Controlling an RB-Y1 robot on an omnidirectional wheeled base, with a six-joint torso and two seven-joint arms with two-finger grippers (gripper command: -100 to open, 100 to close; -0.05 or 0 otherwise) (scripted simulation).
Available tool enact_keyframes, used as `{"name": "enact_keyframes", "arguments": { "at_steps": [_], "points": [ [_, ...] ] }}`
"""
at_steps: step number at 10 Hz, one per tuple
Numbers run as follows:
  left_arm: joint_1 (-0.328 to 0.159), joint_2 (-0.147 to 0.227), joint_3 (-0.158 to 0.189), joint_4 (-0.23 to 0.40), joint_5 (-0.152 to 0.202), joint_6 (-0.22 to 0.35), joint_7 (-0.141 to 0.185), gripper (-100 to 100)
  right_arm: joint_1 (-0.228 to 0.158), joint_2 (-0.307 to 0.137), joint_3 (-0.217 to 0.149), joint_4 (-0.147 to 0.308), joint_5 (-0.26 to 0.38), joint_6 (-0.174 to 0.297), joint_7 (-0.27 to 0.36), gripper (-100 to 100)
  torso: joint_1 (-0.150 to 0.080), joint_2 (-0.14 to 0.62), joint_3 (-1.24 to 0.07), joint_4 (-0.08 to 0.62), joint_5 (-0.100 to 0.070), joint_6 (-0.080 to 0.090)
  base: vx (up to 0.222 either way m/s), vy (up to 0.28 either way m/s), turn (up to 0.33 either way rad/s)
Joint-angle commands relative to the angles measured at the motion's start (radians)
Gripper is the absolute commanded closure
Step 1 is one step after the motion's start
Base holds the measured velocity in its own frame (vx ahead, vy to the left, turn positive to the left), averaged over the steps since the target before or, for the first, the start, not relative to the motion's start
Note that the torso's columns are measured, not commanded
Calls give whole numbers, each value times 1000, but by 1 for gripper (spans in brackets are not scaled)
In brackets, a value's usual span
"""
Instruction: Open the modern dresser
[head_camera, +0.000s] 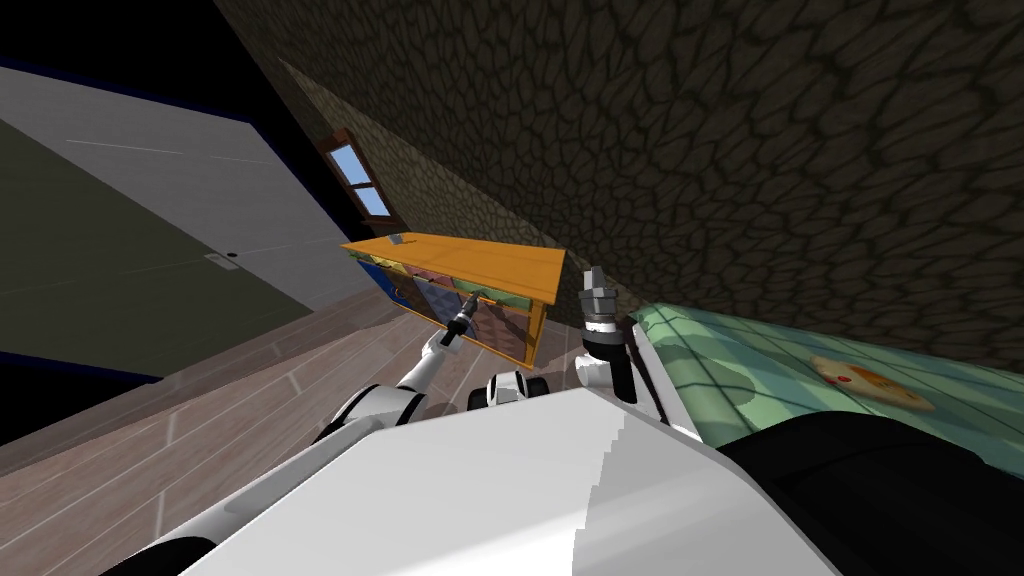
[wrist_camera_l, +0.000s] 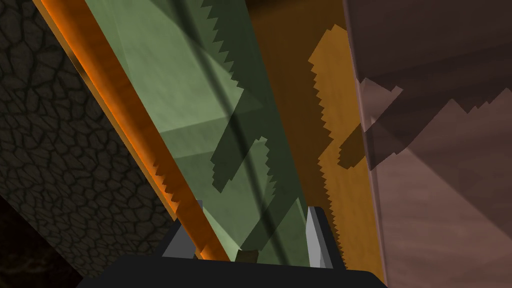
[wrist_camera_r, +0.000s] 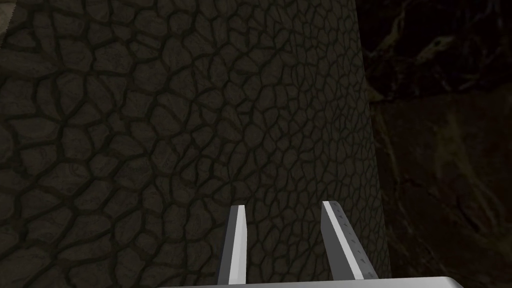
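One left hand (wrist_camera_l: 256, 206) finger (wrist_camera_l: 179, 245) behind dresser (wrist_camera_l: 200, 100) edge

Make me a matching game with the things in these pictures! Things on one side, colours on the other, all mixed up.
Things:
1. dresser top
2. drawer front right in front of the left gripper
3. wall
4. floor

Colours:
A. dark, with a stone pattern
B. orange
C. greyish-brown planks
D. green

Pairs: 1-B, 2-D, 3-A, 4-C
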Motion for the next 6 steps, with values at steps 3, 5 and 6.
{"name": "enact_keyframes", "arguments": {
  "at_steps": [3, 5, 6],
  "points": [
    [122, -7, 8, -155, 0, 81, -40, 100, 0, 0, 0, 0, 0, 0, 0, 0, 0, -1, 0, -3, 1, 2, 31, 32, -86],
    [158, -7, 8, -194, 0, 81, -40, 100, 0, 0, 0, 0, 0, 0, 0, 0, 0, -4, -2, -6, 2, 3, 25, 29, -55],
    [167, -7, 8, -229, 0, 81, -40, 100, 0, 0, 0, 0, 0, 0, 0, 0, -1, -4, -2, -6, 1, 2, 4, -1, 25]
  ]
}}
